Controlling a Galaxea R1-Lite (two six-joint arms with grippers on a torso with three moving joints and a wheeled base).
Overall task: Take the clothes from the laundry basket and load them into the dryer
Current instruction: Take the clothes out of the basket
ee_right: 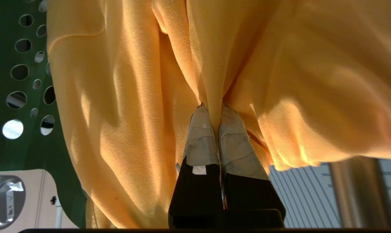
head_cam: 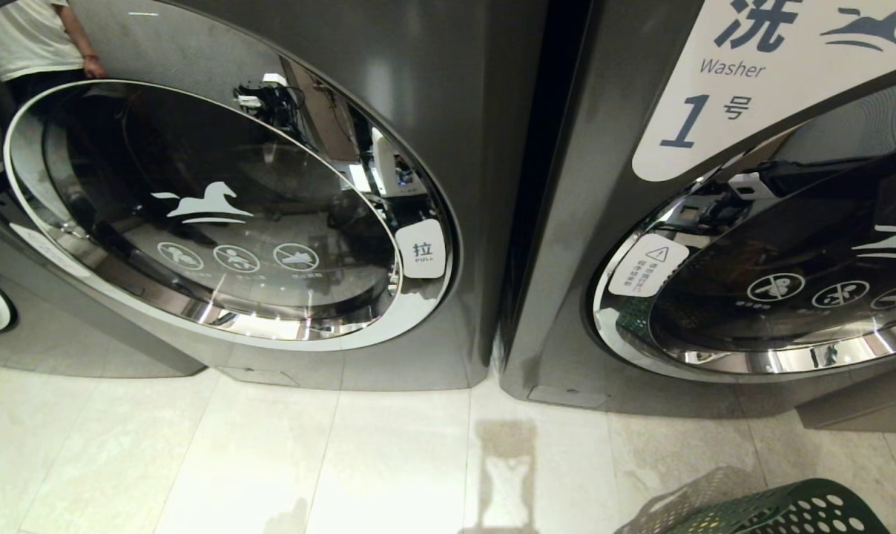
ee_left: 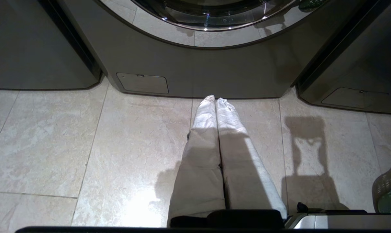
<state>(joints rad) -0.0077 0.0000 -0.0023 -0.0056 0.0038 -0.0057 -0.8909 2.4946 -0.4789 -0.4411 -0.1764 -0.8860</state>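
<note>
the right gripper (ee_right: 215, 108) pinches a fold of yellow garment (ee_right: 124, 97) tight between closed fingers inside the green laundry basket (ee_right: 7, 38), ready for lifting toward the dryer (head_cam: 225, 215), whose door looks shut, while the left gripper (ee_left: 215, 101) idles closed over the floor.

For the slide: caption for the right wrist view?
Right hand shut on yellow garment beside the green laundry basket.

Floor (head_cam: 196, 460): pale glossy stone tiles, thin grout lines, bright glare patches. 2 dark grey machine fronts (head_cam: 448, 111) side by side; hard shadow (head_cam: 507, 475) on tile.
</note>
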